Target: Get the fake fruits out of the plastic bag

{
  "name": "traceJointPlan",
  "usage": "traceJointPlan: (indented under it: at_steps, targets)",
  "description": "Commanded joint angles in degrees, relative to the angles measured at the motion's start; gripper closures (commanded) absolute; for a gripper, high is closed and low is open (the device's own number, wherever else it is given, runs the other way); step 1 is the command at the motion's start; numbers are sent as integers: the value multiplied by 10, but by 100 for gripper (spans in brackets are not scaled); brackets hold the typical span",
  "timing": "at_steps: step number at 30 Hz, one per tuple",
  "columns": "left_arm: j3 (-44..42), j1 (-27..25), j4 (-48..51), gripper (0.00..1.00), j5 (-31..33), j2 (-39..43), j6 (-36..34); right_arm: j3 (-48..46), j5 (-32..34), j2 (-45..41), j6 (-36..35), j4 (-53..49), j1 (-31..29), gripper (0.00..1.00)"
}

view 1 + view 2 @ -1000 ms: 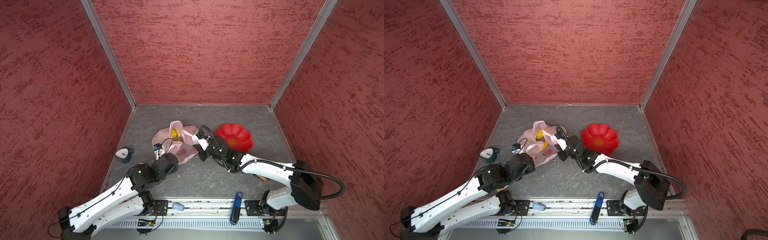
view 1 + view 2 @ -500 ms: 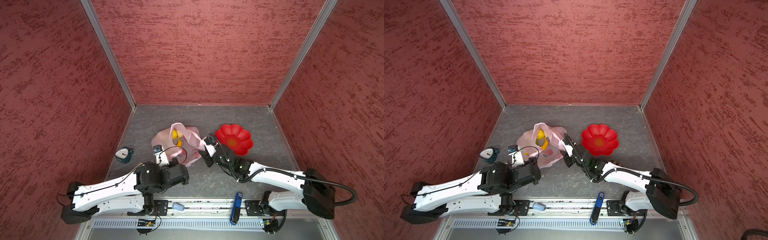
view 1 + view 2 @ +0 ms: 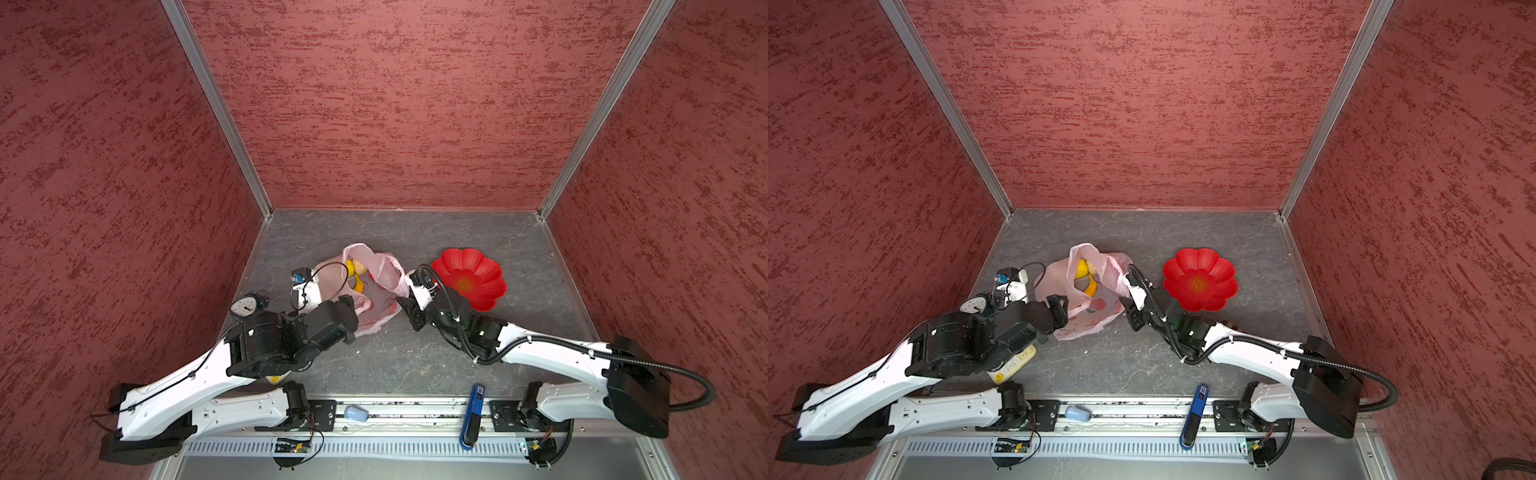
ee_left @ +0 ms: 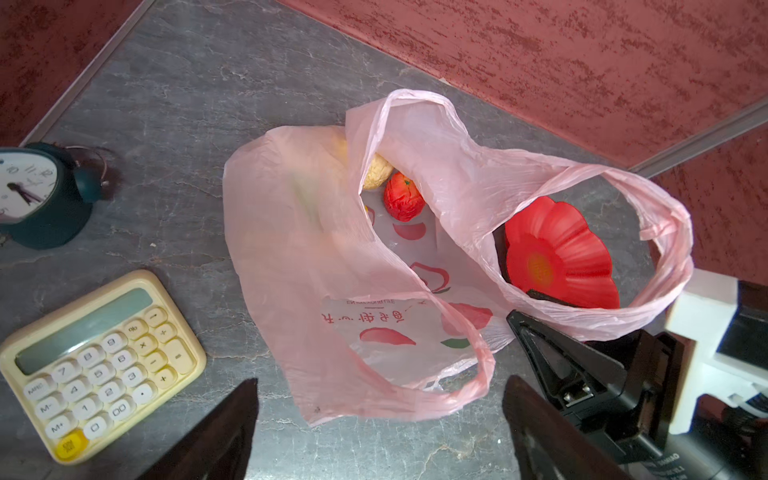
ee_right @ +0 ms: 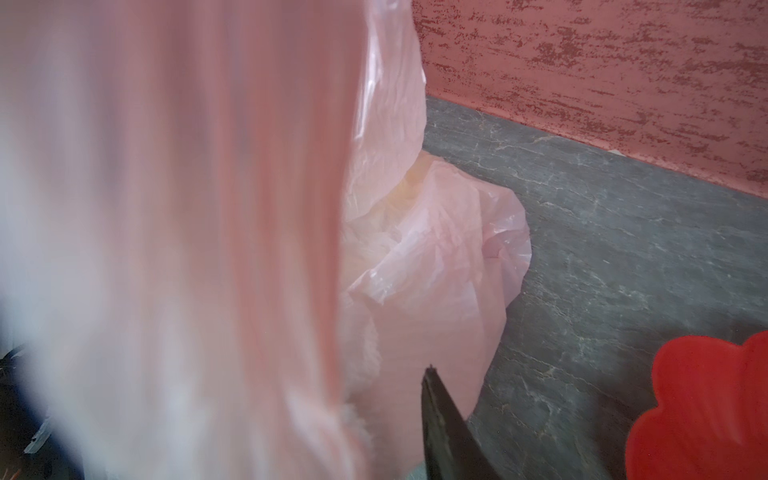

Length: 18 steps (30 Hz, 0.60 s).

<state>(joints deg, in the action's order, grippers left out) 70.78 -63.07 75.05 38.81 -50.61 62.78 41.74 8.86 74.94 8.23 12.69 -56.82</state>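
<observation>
Your left gripper (image 4: pixel 380 382) has just let go. A second ago its fingers were clenched at the thin, translucent pale pink plastic bag (image 4: pixel 299 257) with red apple prints. Now they stand spread wide with nothing between them, and the bag's near edge and one loop handle lie just beyond the tips. The right gripper (image 3: pixel 405 312) has drawn back with the other loop handle, which smears across its wrist view. You cannot tell from here whether those fingers still pinch the film or have slackened off it.

So the bag has slumped slack on the left, its right side still held up by the handle at the right gripper, mouth gaping, and nothing is out yet. The fake fruits sit deep inside, well beyond the left fingertips. A red crinkled plastic fruit (image 4: pixel 403 199) touches a beige lumpy one (image 4: pixel 376 172), and a yellow round fruit (image 3: pixel 1081 268) and a yellow-orange banana (image 3: pixel 1090 289) show in both top views. I judge the freed left fingers well placed to reach in, though loose film may fold over them.

The grey stone-veined tabletop (image 3: pixel 415 357) carries a red flower-shaped dish (image 3: pixel 469 270), empty, near the right fingers on the side away from the bag. A cream calculator (image 4: pixel 99 365) sits beside the left fingers, with a dark teal alarm clock (image 4: pixel 37 195) beyond it. Rough red walls (image 3: pixel 395 104) close three sides.
</observation>
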Motion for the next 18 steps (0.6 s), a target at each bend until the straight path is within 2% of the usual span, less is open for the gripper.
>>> traceJointPlan:
  at_steps: [1, 4, 5, 7, 13, 18]
  targets:
    - [-4, 92, -94, 6, -122, 4, -169, 22, 15, 2, 3, 14, -4, 68]
    - [9, 198, -110, 7, -278, -22, -264, 25, 14, 6, 5, 12, -4, 68]
    - [16, 223, -107, 7, -316, -36, -289, 26, 15, 7, 8, 12, -4, 68]
    - [37, 245, -89, 9, -354, -65, -332, 25, 18, 7, 11, 14, -4, 68]
    - [97, 243, -56, 14, -388, -140, -415, 24, 26, 13, 19, 22, -4, 68]
    - [110, 234, -44, 17, -387, -177, -443, 24, 27, 15, 22, 23, -4, 68]
